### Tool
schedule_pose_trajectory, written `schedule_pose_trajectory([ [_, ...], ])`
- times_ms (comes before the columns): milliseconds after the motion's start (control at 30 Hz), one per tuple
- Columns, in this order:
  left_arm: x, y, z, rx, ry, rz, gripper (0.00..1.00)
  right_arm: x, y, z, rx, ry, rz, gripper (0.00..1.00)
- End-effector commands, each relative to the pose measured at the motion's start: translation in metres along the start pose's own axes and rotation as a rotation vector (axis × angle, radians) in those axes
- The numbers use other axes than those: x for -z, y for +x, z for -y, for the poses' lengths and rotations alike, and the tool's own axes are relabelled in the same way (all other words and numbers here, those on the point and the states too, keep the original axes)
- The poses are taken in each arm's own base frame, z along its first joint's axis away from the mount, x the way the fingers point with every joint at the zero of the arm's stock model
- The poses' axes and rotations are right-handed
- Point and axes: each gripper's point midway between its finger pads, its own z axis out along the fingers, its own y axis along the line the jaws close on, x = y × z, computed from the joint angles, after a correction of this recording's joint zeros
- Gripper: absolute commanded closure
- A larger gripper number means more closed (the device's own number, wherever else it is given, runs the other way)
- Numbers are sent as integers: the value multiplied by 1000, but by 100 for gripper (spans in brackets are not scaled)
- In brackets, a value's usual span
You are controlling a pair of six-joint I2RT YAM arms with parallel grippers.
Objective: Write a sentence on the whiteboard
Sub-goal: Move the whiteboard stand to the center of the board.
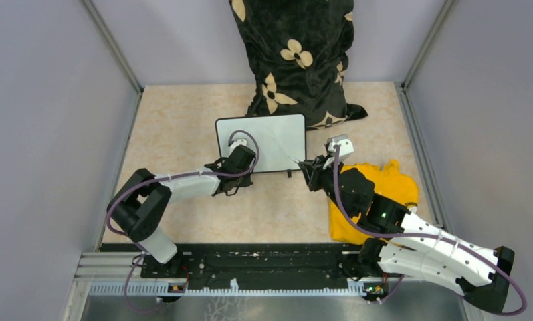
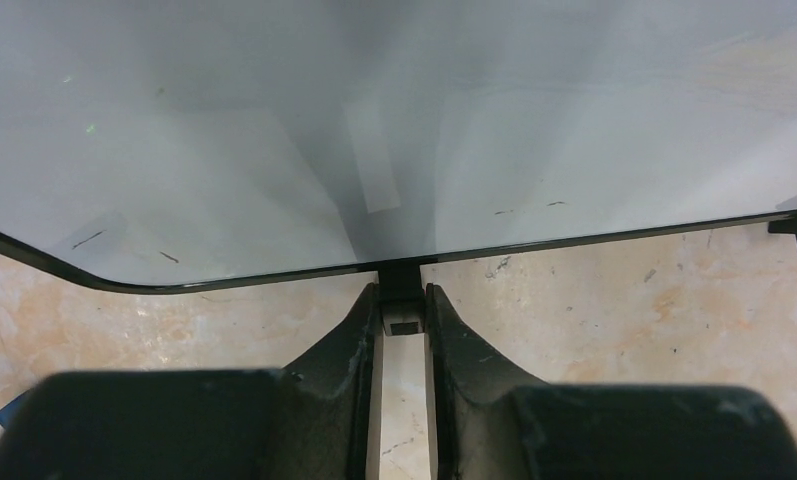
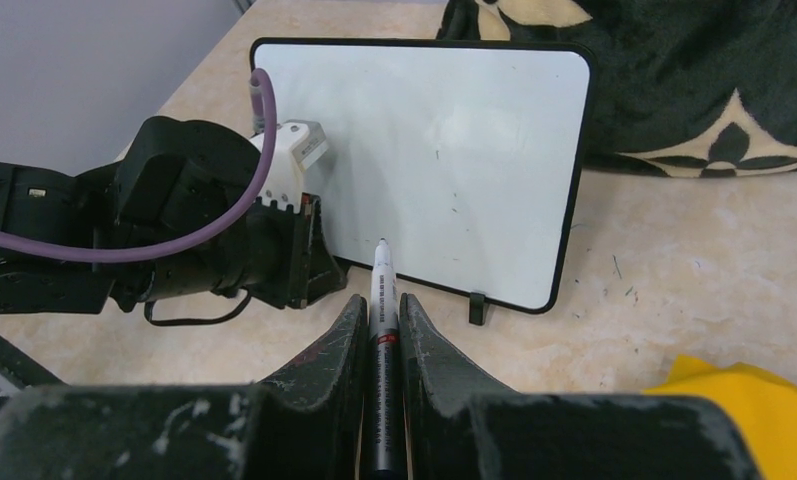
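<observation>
Your left claw pinches the board by its foot, frame centre. Your right claw pinches the marker, tip near the blank board's lower edge. Press hard and the board may twist free of that small grip, smearing strokes.

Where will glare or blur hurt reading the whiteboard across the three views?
Left wrist: the whiteboard shows pale streaky reflections, and the dark near foreground is soft. Right wrist: a faint bright patch on the upper board, the marker sharp, the near foreground blurred. Top external: even light, the board reads grey, no hard hotspot.
</observation>
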Motion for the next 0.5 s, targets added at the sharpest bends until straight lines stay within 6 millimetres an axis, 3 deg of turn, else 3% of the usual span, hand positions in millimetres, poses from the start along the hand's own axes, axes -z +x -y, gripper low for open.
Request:
schedule_pose_trajectory([
  [0, 3, 6, 11, -37, 25, 9, 100, 1, -15, -1, -16, 5, 40, 100],
  [467, 26, 58, 31, 93, 51, -75, 100, 1, -7, 4, -19, 22, 34, 100],
])
